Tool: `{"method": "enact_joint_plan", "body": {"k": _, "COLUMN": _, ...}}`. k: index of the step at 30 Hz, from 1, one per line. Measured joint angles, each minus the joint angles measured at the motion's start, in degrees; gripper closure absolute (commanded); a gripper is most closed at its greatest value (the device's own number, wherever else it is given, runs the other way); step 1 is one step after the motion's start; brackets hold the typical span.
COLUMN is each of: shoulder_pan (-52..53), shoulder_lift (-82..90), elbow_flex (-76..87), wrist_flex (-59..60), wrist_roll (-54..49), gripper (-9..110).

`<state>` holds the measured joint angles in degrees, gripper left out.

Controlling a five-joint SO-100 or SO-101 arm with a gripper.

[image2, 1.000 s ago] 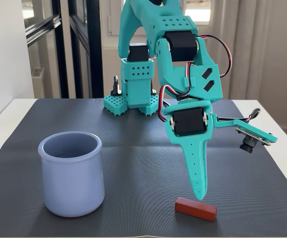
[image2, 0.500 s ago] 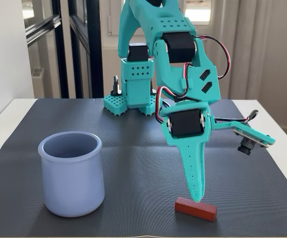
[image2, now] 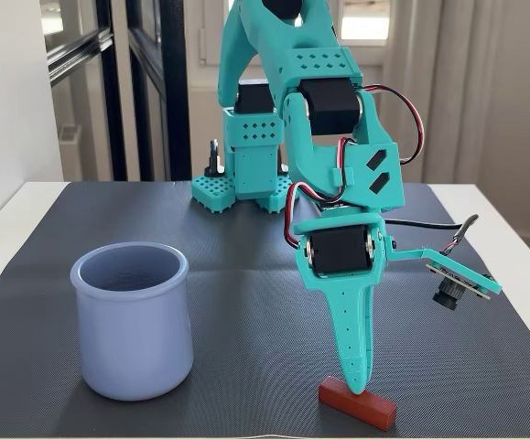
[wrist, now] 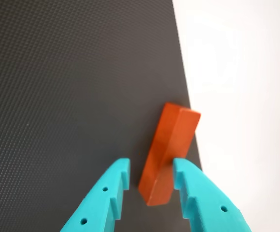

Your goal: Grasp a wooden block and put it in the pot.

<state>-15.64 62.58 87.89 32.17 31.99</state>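
Two views on my screen, wrist and fixed. From the wrist view I read the gripper (wrist: 149,166) as partly open, its two teal fingers (wrist: 111,193) straddling the near end of the wooden block (wrist: 168,152); the right finger looks to touch or nearly touch the block's side, while a thin strip of mat shows between the left finger and the block, so I do not count it as held. Block lies flat on the dark mat (wrist: 72,96), its long axis running up and slightly right from the fingers, its far end close to the mat's edge, where the white table (wrist: 241,72) begins. From the fixed view the gripper (image2: 356,384) points down at a slant, tip resting at or just above the block (image2: 356,401), which sits at the front of the mat (image2: 246,302), well to the right of the pot (image2: 135,320). Pot stands upright on the mat, well apart from the block, mouth open upward; I cannot see its bottom from here. Arm's base (image2: 246,174) stands at the back edge of the mat, behind both pot and block. Small camera (image2: 448,279) hangs off the wrist, right of the gripper and above the block.
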Motion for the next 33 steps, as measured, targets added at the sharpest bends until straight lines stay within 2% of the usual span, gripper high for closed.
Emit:
{"method": "enact_joint_plan", "body": {"k": 6, "shoulder_pan": 1.8, "shoulder_lift": 0.0, "elbow_flex": -0.3, "wrist_flex": 0.1, "wrist_roll": 6.4, "gripper": 91}}
{"method": "enact_joint_plan", "body": {"k": 16, "shoulder_pan": 2.0, "shoulder_lift": -0.5, "elbow_flex": -0.4, "wrist_flex": 0.1, "wrist_roll": 11.4, "gripper": 91}}
{"method": "enact_joint_plan", "body": {"k": 30, "shoulder_pan": 1.9, "shoulder_lift": -2.5, "elbow_flex": -0.9, "wrist_flex": 0.0, "wrist_roll": 12.3, "gripper": 92}}
{"method": "enact_joint_plan", "body": {"k": 33, "shoulder_pan": 1.3, "shoulder_lift": -3.2, "elbow_flex": -1.6, "wrist_flex": -0.5, "wrist_roll": 12.3, "gripper": 97}}
